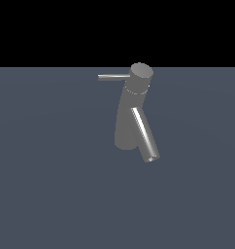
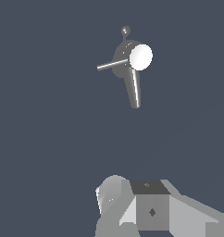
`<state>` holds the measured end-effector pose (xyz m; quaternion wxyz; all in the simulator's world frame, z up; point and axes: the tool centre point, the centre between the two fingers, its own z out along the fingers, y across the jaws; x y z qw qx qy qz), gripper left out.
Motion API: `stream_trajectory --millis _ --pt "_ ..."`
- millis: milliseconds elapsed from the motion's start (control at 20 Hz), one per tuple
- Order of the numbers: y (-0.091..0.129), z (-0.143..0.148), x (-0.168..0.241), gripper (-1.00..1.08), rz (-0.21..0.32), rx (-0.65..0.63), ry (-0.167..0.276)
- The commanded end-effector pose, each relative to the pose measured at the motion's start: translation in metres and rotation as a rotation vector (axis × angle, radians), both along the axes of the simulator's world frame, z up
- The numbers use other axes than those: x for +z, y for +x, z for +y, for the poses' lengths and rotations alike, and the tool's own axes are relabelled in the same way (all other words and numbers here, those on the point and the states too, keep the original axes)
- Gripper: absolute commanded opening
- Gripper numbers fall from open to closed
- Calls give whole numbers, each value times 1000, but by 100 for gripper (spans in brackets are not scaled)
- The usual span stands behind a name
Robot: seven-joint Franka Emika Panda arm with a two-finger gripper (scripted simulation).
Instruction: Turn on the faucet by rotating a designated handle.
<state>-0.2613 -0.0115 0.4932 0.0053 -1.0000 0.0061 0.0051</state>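
The faucet [image 1: 126, 116] stands on the floor [image 1: 46, 185]. The handle [image 1: 112, 77] sticks out from its top toward the exterior view's left. The spout [image 1: 145, 135] slants down toward the right.

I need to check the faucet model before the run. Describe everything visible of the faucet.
The faucet is a grey, metallic-looking column that leans, topped by a round cap. A shiny slanted spout runs down from the column's front, ending in an open tip. The handle, a thin straight rod, sticks sideways from the cap toward the exterior view's left. It stands on the flat blue-grey surface. Nothing touches it; the gripper appears only in the wrist view, well away from it.
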Motion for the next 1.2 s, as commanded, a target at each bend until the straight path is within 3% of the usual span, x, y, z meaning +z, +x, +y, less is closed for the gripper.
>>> stream_trajectory --millis 0,550,1150 --pt "0 0 0 -100 0 0 0" --pt "8 7 -17 -100 -26 -87 33" --pt "38 27 -66 -100 -104 -351 134"
